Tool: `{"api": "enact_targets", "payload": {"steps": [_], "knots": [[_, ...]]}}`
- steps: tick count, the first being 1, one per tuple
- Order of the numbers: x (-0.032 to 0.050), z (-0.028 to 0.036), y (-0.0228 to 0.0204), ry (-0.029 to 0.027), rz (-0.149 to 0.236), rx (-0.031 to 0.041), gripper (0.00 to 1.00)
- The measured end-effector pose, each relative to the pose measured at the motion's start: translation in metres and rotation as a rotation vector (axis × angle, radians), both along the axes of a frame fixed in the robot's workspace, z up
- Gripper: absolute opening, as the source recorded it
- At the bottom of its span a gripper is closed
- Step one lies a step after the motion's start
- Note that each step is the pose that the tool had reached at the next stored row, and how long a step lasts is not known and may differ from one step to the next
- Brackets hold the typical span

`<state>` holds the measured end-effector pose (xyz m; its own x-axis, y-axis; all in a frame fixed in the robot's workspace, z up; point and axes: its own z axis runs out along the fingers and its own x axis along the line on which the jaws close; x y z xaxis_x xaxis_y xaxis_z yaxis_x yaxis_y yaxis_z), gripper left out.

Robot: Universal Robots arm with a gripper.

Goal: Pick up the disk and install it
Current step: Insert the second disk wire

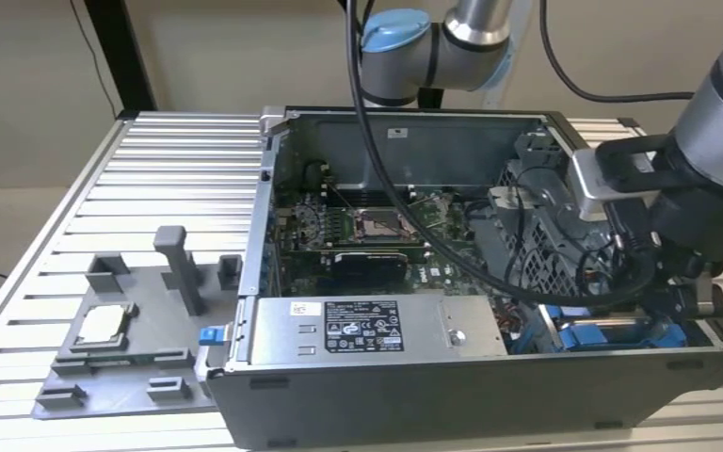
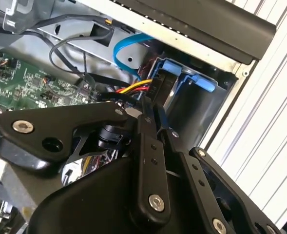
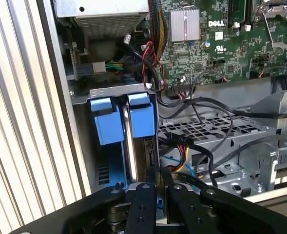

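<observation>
The disk (image 3: pixel 130 146) stands on edge in the drive bay at the case's front corner, on the exterior view's right. Its silver side shows under a blue frame tab (image 3: pixel 142 114). In the second wrist view the blue frame (image 2: pixel 182 73) sits deep in the bay, and in the exterior view the disk (image 1: pixel 619 334) shows as blue plastic behind the case wall. My gripper (image 3: pixel 158 171) hangs right over the disk's near end, with its black fingers (image 3: pixel 144 195) drawn close together. The gripper (image 2: pixel 155 111) points into the bay. I cannot tell whether it touches the disk.
A second blue tab (image 3: pixel 106 122) sits beside the disk. Loose cables (image 3: pixel 206 112) cross next to the bay. The grey power supply box (image 1: pixel 361 330) and the motherboard (image 1: pixel 375 226) lie inside the open case. A grey fixture (image 1: pixel 123 372) holding a small silver chip (image 1: pixel 101 325) rests on the slatted table (image 1: pixel 161 160).
</observation>
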<state>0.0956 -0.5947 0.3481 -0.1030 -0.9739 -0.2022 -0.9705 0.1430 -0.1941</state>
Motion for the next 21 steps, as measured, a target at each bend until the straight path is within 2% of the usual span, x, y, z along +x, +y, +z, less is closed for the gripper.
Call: {"api": "enact_targets", "payload": {"steps": [4,10,21], "knots": [[-0.0054,-0.0003,0.0002,-0.0001,0.003,-0.0001,0.0],[-0.0054,-0.0024,-0.0002,0.0,0.011,-0.0001,0.0],[-0.0052,-0.006,-0.0041,-0.0004,0.037,-0.0001,0.0]]}}
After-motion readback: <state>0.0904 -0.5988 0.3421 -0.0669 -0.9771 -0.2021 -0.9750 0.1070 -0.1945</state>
